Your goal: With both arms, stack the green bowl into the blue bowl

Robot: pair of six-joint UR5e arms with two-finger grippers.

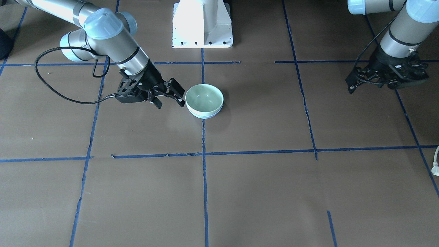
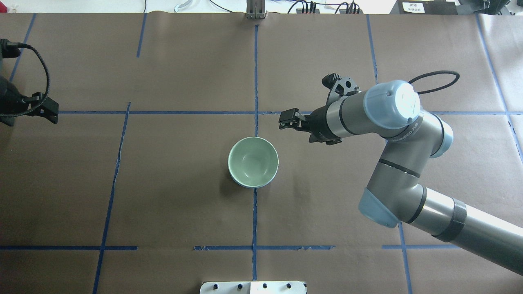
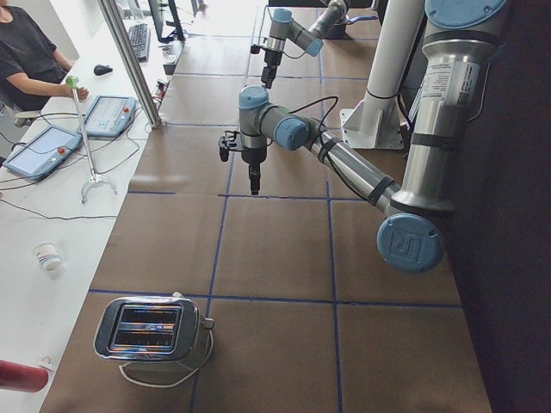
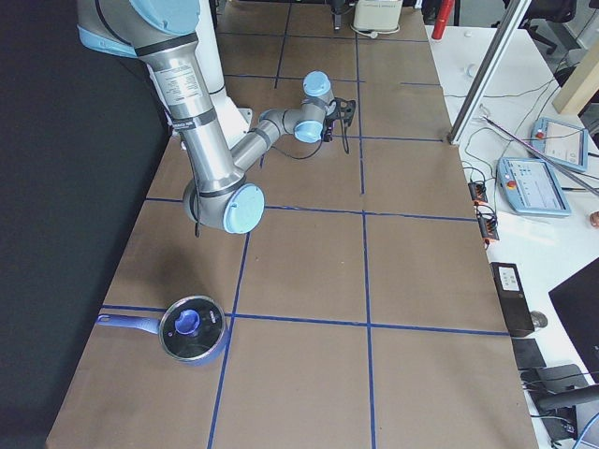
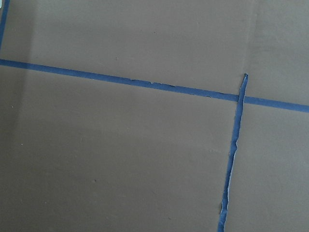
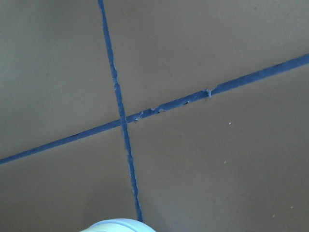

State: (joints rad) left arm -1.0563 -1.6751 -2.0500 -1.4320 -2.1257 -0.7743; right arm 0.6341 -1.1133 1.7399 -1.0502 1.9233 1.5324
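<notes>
Green bowl (image 1: 204,97) sat nested in the blue bowl (image 1: 205,117), just beside the right gripper (image 1: 170,102), its jaws apart and empty. The left gripper (image 1: 387,77), well apart from the bowls, seemed spread too. Any retreat should lift clear of the rim.

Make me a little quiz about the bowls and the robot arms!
1. True or false: the green bowl sits inside the blue bowl.
2. Which is nearer the bowls: A, the left gripper, or B, the right gripper?
3. Fill in: the right gripper is open and holds ____.
Key: 1 true; 2 B; 3 nothing.
</notes>
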